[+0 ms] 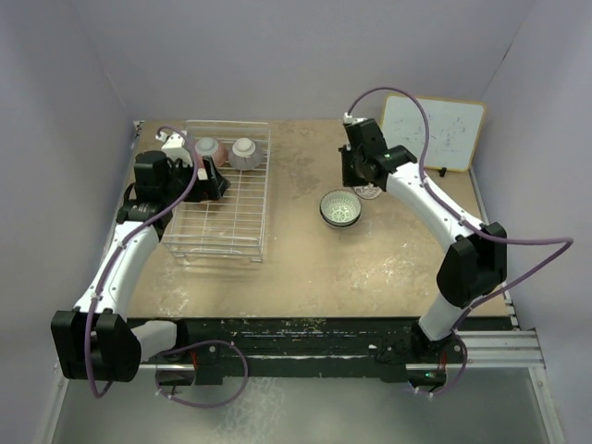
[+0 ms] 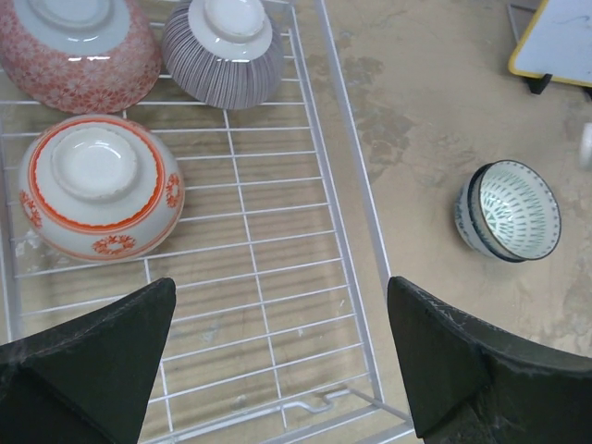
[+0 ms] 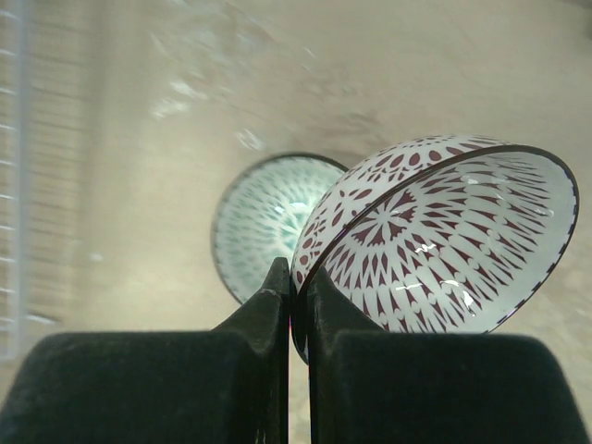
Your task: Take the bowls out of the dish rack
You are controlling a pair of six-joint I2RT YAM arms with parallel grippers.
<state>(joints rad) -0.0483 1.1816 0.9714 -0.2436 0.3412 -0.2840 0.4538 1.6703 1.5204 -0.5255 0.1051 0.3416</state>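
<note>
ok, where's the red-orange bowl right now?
Left wrist view, upper left: the red-orange bowl sits upside down inside the dish rack, next to the pink bowl and diagonal from the grey striped bowl.

Even, soft overhead light; faint shadows; right wrist background blurred, highlights on bowl glaze (image 3: 444, 240); other views sharp

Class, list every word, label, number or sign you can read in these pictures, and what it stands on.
None can be read.
The white board with a yellow frame carries faint dark marks, too small to read.
</note>
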